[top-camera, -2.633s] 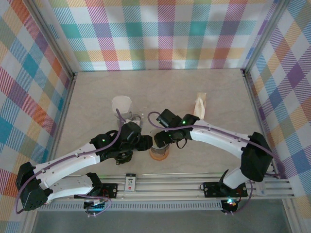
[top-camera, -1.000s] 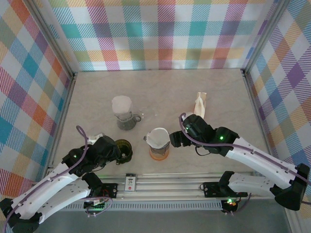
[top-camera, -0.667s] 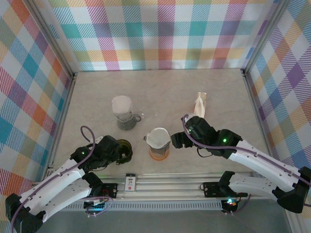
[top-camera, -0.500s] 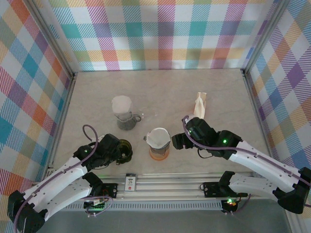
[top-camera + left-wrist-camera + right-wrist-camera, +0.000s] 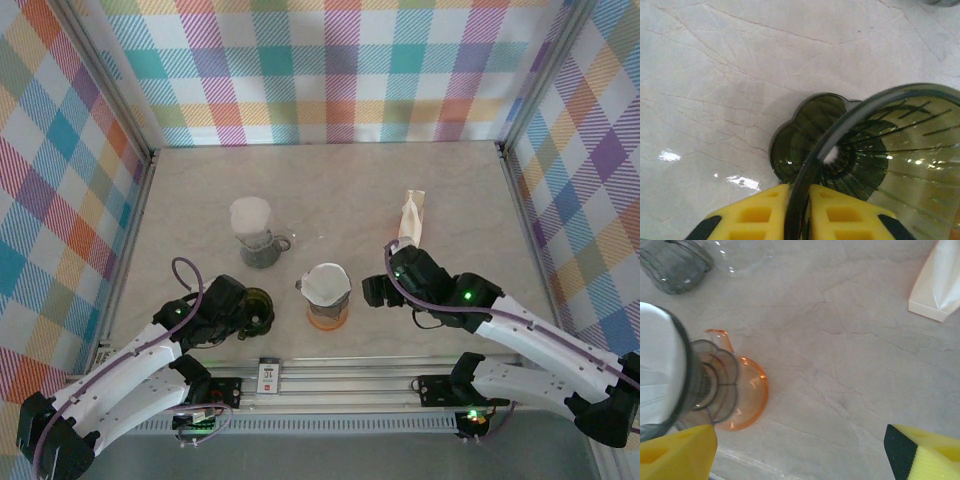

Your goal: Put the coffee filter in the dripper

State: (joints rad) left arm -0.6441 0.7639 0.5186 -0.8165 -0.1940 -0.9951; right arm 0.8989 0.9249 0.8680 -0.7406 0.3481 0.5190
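Note:
An empty dark green dripper stands on the table at the front left. My left gripper is shut on its near rim, and in the left wrist view the yellow fingers pinch the thin wall of the dripper. A folded stack of pale coffee filters lies at the right. My right gripper stands open just right of a second dripper lined with a white filter, with nothing between its fingers.
The lined dripper sits on an orange glass server. A third dripper holding a white filter stands on a grey base behind the green one. Plaid walls close in the table on three sides.
My left gripper has closed onto the green dripper's rim. My right arm has drawn back a little to the right, away from the orange server, still open.

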